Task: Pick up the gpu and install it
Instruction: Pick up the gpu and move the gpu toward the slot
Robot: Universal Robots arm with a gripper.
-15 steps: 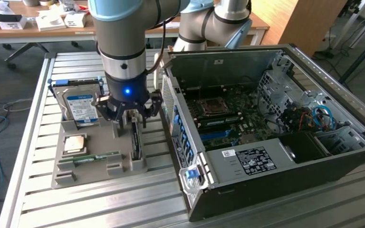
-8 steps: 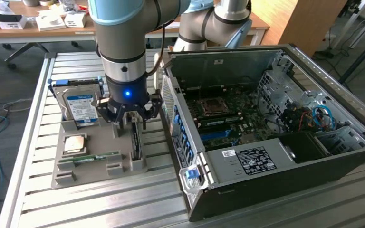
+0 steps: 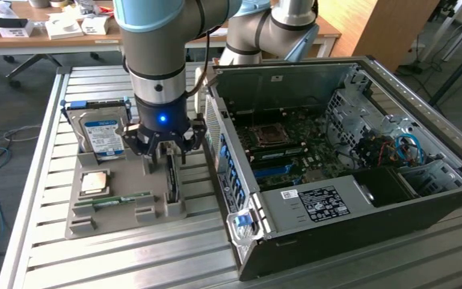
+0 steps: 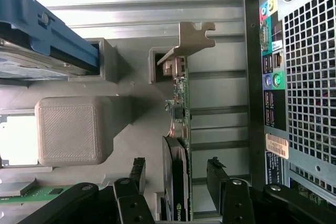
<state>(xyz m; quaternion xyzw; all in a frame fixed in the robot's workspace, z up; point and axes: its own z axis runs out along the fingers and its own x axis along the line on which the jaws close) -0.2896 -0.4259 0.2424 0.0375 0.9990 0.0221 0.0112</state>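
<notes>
Exterior view first: the grey robot arm hangs straight down over a grey plastic holder tray [image 3: 110, 220] on the slatted metal tabletop [image 3: 135, 253]. Its black end effector [image 3: 171, 158] sits right above the gpu [image 3: 172, 180], a thin dark card standing on edge in a tray slot. That slot is on the side nearest the open black-and-silver computer case [image 3: 311, 247]. The fingers are spread wide, reaching down either side of the card's upper edge, with nothing gripped. Toward the exterior view's left the tray carries three more parts:
- an upright boxy metal hard drive with a blue label [image 3: 103, 135]
- a square silver processor chip [image 3: 94, 182] lying flat
- a narrow green memory stick [image 3: 123, 198]

Now the wrist view, looking along the gpu [image 4: 182, 103] edge-on. It's a dark-green circuit board dotted with small components. A black fan housing with a green logo sits on one face, close to the end effector [image 4: 177, 167]. At the far end is a pale beige metal bracket [image 4: 195, 38] with a bent tab. The black fingers [image 4: 137, 169] stand one to each face, with a clear gap on both sides, touching nothing. The case's rear panel of ports and perforated grille [image 4: 310, 77] is just beside the card.
</notes>
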